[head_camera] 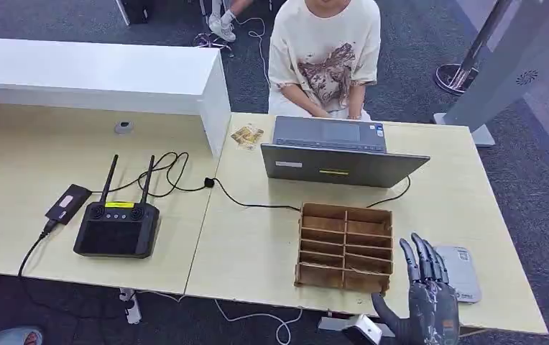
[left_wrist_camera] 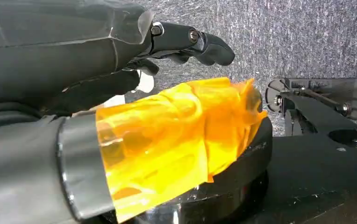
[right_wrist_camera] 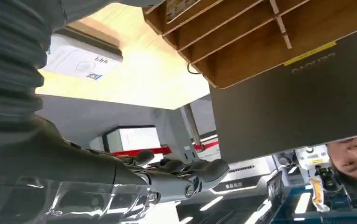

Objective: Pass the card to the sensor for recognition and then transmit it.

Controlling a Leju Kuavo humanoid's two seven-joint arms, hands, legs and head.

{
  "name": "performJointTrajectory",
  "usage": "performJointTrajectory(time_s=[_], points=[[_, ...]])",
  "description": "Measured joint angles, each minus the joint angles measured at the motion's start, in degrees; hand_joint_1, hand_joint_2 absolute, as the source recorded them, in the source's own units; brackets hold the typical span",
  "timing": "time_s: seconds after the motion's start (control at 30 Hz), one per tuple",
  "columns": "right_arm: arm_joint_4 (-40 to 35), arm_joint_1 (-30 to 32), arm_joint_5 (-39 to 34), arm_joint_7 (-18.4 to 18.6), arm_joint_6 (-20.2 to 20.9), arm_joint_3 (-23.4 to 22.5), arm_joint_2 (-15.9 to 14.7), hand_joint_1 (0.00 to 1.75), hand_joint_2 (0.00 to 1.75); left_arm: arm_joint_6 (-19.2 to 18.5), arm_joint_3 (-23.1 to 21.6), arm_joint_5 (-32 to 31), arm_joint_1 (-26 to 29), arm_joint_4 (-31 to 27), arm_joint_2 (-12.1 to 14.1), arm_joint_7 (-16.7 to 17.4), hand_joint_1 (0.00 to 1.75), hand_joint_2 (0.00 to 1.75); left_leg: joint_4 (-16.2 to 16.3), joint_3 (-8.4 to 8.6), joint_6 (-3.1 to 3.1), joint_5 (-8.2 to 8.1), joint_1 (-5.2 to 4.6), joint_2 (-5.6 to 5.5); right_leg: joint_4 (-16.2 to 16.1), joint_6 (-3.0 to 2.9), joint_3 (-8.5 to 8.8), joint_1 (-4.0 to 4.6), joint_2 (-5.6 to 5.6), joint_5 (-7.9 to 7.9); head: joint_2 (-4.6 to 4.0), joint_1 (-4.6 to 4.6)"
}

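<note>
The long pale table (head_camera: 250, 251) carried everything, and a person (head_camera: 325, 54) sat at its far side behind a grey laptop (head_camera: 340, 162). Nearer to the robot stood a wooden slotted box (head_camera: 345, 248), and just beside it, toward the right, lay the flat grey-white sensor (head_camera: 466, 269).

The right hand (head_camera: 424, 291) hovered at the near edge of the table between the box and the sensor, its fingers stretched out and a little apart, holding nothing. The left hand (left_wrist_camera: 120, 84) hung low beside the robot's body; its fingers were extended with nothing between them, and orange film wrapped its thumb.

The card (right_wrist_camera: 179, 7) seemed to be the pale printed piece standing on its edge in one of the near slots of the box, seen in the right wrist view.

I judged that such a card is light, thin, stiff and rather smooth, so it could slip easily. The best place to take it is probably the upper edge that stands above the slot, pinched between thumb and finger.

The card was cut off by the picture border, its print was not readable, and in the head view I could not make it out among the dividers.
</note>
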Motion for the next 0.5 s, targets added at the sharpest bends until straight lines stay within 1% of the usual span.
performJointTrajectory(time_s=[0.1, 0.33, 0.43, 0.5], points=[[0.4, -0.6, 3.3, 2.9, 0.5, 0.1, -0.1, 0.00, 1.75, 0.0, 0.0, 0.0, 0.0, 0.0, 0.0, 0.0, 0.00, 0.00, 0.0, 0.00, 0.00, 0.00, 0.00, 0.00, 0.0, 0.00, 0.00, 0.00, 0.00, 0.00, 0.00, 0.02], [1.7, -2.2, 6.3, 6.6, 2.6, 1.6, -0.4, 0.00, 1.75, 0.1, 0.0, 0.0, -0.1, 0.0, 0.0, 0.4, 0.00, 0.00, 0.0, 0.01, 0.00, 0.00, 0.00, 0.00, 0.0, 0.00, 0.00, 0.00, 0.00, 0.00, 0.00, 0.02], [2.3, -2.7, 8.5, 8.9, 4.8, 2.3, -0.7, 0.00, 1.75, 0.1, 0.0, -0.2, -0.1, 0.0, 0.0, 0.6, 0.00, 0.00, 0.0, 0.01, 0.00, 0.00, 0.00, 0.00, 0.0, 0.00, 0.00, 0.00, 0.00, 0.00, 0.00, 0.00], [2.8, -3.1, 9.2, 9.5, 5.5, 2.6, -0.7, 0.00, 1.75, 0.1, 0.0, -0.2, -0.1, 0.0, 0.0, 0.7, 0.00, 0.00, 0.0, 0.01, 0.00, 0.00, 0.00, 0.00, 0.0, 0.00, 0.00, 0.00, 0.00, 0.00, 0.00, 0.00]])
